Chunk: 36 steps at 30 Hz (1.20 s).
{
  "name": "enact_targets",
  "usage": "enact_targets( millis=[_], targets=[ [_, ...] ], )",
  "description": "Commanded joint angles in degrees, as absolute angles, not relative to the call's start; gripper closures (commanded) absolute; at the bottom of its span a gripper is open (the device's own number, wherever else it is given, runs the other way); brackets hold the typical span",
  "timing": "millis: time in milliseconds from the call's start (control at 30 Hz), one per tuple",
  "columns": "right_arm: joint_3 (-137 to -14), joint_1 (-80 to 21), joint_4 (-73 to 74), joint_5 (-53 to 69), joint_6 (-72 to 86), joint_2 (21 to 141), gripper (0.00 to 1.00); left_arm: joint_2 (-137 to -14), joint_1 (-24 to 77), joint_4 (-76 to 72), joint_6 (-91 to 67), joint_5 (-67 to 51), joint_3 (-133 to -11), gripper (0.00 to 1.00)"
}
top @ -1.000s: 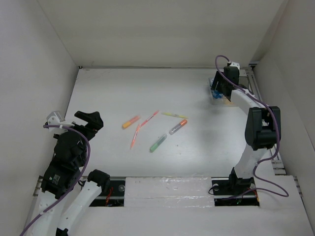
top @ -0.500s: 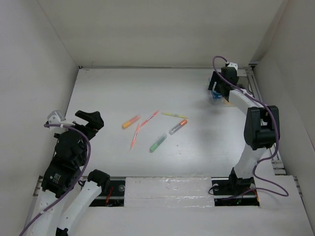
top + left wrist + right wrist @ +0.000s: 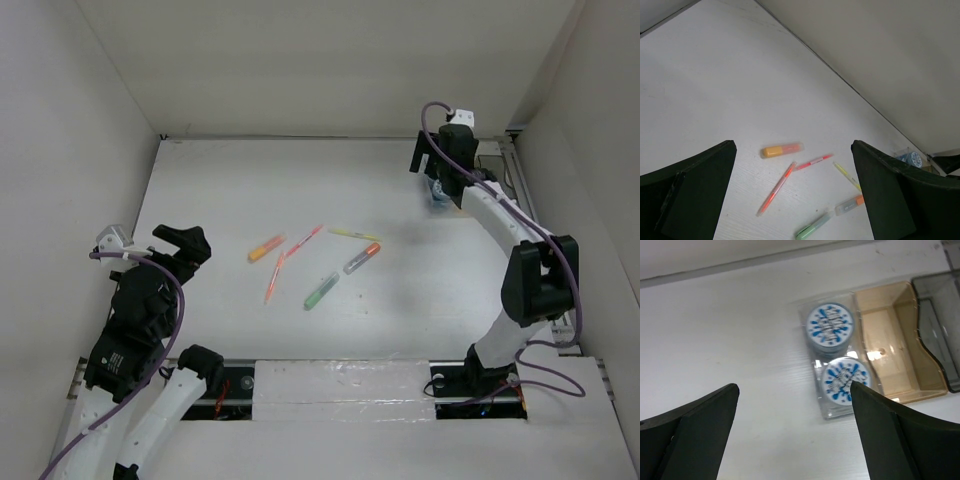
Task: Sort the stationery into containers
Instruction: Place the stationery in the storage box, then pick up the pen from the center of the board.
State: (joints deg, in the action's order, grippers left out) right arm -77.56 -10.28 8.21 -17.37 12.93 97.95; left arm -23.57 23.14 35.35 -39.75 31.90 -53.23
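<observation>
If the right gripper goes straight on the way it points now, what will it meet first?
Probably the nearer blue-and-white pot in the organiser, seen between its open fingers; otherwise the table beside it. Depth is unclear.

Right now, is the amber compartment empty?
Empty. The amber compartment shows a bare floor; both pots sit in the clear compartment beside it.

From where I stand, six writing things lie on the table (image 3: 220, 190): a stubby orange marker (image 3: 266, 248), a thin orange pen (image 3: 273, 280), a thin red pen (image 3: 307, 238), a thin yellow pen (image 3: 354, 234), a clear marker with an orange cap (image 3: 362, 258) and a green marker (image 3: 321, 290). There are two blue-and-white pots, the far pot (image 3: 829, 325) and the near pot (image 3: 844, 379). There is one organiser (image 3: 890, 340) with three compartments.
</observation>
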Motion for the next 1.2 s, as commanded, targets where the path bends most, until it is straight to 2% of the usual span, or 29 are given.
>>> enact_targets(
  millis=[0,133,267,367,467,533,567,633,767,900,1000,1067,1167],
  targets=[
    [-82.9,-14.8,10.4,-15.6,10.0,92.7,0.01,-24.3,22.9,32.9,-38.8,31.9,-53.1,0.0],
    [-84.0,-20.5,16.9,-17.2,10.0,90.8,0.01,-24.3,22.9,33.4,-38.8,32.4,-53.1,0.0],
    [-79.3,-26.4,18.3,-19.9,7.2,87.5,0.01,-24.9,22.9,33.4,-38.8,32.4,-53.1,0.0],
    [-75.8,-27.0,19.5,-10.1,4.9,85.4,0.01,-25.4,22.9,33.4,-38.8,32.4,-53.1,0.0],
    [-72.7,-28.1,20.6,-5.9,4.3,83.9,0.01,-25.4,22.9,33.4,-38.8,32.4,-53.1,0.0],
    [-71.0,-29.3,21.3,-9.6,9.8,82.2,0.01,-25.4,22.9,33.4,-38.8,31.9,-53.1,0.0],
    [-69.3,-30.7,22.1,-15.1,12.9,81.4,0.01,-25.9,22.9,33.4,-38.8,31.9,-53.1,0.0],
    [-67.2,-32.9,23.5,-22.0,26.3,78.9,0.02,-25.9,22.9,33.4,-38.8,31.9,-53.1,0.0],
    [-60.3,-43.0,19.6,-33.8,41.6,76.8,0.01,-26.5,22.9,33.4,-38.8,31.9,-53.1,0.0],
    [-64.5,-48.9,27.9,-42.5,55.5,84.4,0.01,-25.8,22.9,33.4,-38.8,31.9,-53.1,0.0],
    [-73.5,-49.0,34.3,-41.9,61.4,95.9,0.0,-25.3,22.9,33.4,-38.8,31.9,-53.1,0.0],
    [-82.1,-49.0,44.4,-43.1,65.1,104.4,0.01,-25.3,22.9,33.4,-38.8,31.3,-53.1,0.0],
    [-88.4,-49.0,50.8,-44.7,68.7,110.2,0.03,-24.8,22.9,32.9,-38.3,31.3,-53.1,0.0]
  ],
)
